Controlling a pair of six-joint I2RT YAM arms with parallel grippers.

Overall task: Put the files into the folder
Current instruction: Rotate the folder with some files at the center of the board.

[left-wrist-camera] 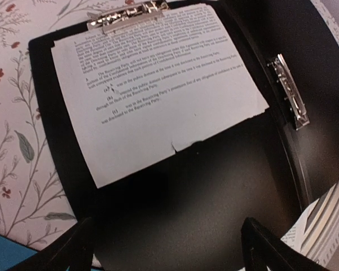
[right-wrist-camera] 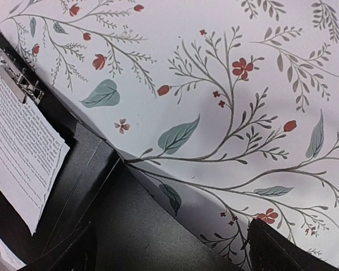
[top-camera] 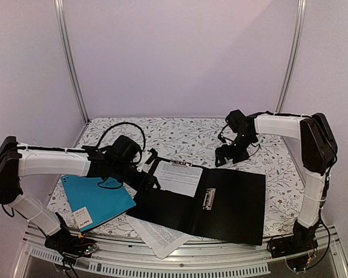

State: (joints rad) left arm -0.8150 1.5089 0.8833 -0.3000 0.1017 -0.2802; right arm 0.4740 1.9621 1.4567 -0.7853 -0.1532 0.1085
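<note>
We log the black folder (top-camera: pixel 237 202) lying open on the floral tablecloth (top-camera: pixel 185 136). One printed sheet (left-wrist-camera: pixel 152 96) lies on the folder's left panel, its top edge under the silver clip (left-wrist-camera: pixel 127 14). More printed sheets (top-camera: pixel 159 234) stick out from under the folder's near edge. A teal folder (top-camera: pixel 95 200) lies just left of it. The left gripper (left-wrist-camera: pixel 166 245) hovers over the left panel, jaws apart and empty. The right gripper (right-wrist-camera: pixel 175 248) hangs at the folder's far edge, likewise spread and empty.

You face a robotics lab booth: plain white walls (top-camera: pixel 179 58), aluminium frame posts (top-camera: pixel 71 63), a floral-clothed table (top-camera: pixel 185 136) carrying two robot arms (top-camera: pixel 49 162).
</note>
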